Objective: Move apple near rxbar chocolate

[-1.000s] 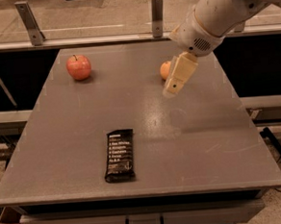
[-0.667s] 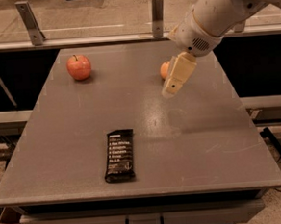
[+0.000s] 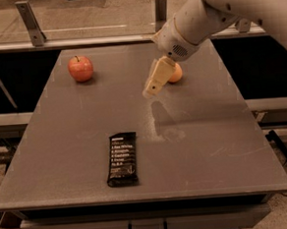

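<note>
The red apple (image 3: pixel 80 68) with a short dark stem sits at the far left of the grey table (image 3: pixel 214 146). The black rxbar chocolate (image 3: pixel 122 158) lies flat near the front edge, left of centre, well apart from the apple. My gripper (image 3: pixel 151 89) hangs from the white arm over the middle of the far half of the table. It points down and to the left, is right of the apple, holds nothing and is clear of both things.
A small orange fruit (image 3: pixel 176 74) sits just behind and right of the gripper, partly hidden by it. A metal rail with upright posts (image 3: pixel 30 16) runs along the far edge. Dark gaps flank the table on both sides.
The arm and gripper have moved left, away from the orange fruit and toward the apple's side. The apple, the bar and the orange have not moved.
</note>
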